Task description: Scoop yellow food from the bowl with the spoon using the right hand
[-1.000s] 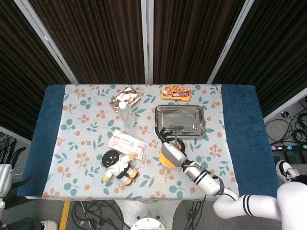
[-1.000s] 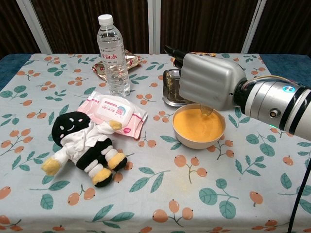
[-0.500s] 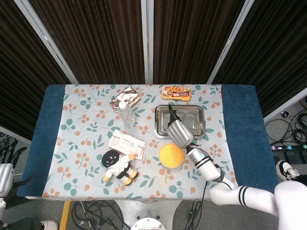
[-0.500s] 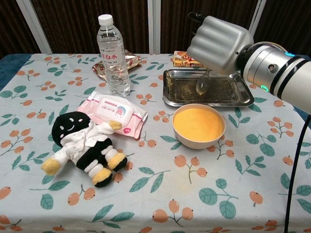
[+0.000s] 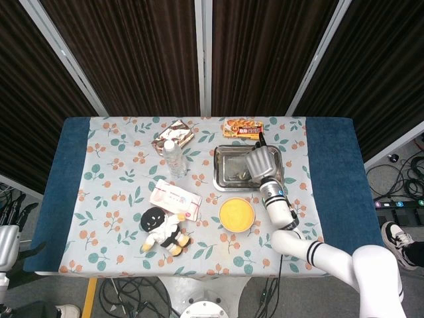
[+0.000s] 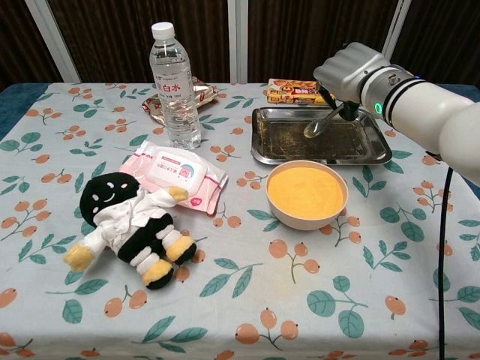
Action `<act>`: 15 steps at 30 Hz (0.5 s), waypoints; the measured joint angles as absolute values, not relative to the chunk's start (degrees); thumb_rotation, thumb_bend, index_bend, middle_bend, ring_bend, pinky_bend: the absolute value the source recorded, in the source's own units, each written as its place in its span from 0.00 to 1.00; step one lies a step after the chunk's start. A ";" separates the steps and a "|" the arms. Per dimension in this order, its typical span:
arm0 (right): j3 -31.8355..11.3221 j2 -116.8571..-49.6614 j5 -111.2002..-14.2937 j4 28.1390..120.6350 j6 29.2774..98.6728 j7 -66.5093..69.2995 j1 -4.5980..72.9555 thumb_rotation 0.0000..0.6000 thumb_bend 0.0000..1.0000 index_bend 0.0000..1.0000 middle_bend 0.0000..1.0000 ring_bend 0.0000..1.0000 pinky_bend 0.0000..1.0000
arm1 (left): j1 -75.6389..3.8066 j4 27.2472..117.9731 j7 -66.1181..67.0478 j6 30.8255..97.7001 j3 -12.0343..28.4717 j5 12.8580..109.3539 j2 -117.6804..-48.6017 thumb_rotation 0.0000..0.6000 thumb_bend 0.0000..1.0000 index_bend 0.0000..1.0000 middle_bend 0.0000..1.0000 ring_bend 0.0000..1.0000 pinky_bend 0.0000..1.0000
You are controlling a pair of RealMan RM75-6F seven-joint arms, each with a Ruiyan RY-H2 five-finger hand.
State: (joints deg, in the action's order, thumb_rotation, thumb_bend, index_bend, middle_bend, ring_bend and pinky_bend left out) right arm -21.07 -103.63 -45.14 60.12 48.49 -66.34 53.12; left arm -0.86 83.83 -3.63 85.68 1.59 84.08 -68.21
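- The spoon (image 6: 318, 125) hangs tilted over the metal tray (image 6: 375, 154), its bowl end low and pointing toward the tray's middle; whether it carries any yellow food is too small to tell
- The right hand (image 6: 352, 71) is closed around the spoon's handle, knuckles up, above the tray's far right part; in the head view the same hand (image 5: 262, 161) covers the tray's right half
- The bowl (image 6: 307, 194) of yellow food stands on the tablecloth just in front of the tray, apart from the spoon; its surface looks smooth and full
- Behind the tray lies an orange snack packet (image 6: 289, 91); a second, brownish packet (image 6: 199, 94) lies behind the water bottle (image 6: 174, 75), which stands upright left of the tray
- A pink wet-wipes pack (image 6: 176, 173) lies left of the bowl; a black-and-white plush doll (image 6: 127, 225) lies on its back just in front of it, one arm touching the pack
- The left hand (image 5: 8, 215) shows only at the head view's lower left edge, off the table; its dark fingers stand apart, so it is open and holds nothing
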 measured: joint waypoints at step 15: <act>-24.04 -104.68 -27.32 56.05 45.54 -62.73 59.40 1.00 0.02 0.42 0.35 0.16 0.00 | -0.30 83.65 -4.00 86.07 1.44 83.76 -67.93 1.00 0.00 0.22 0.11 0.09 0.12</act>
State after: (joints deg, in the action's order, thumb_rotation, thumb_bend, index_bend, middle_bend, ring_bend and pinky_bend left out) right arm -24.04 -104.68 -27.32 56.05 45.54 -62.73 59.40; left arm -0.30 83.65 -4.00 86.07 1.44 83.76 -67.93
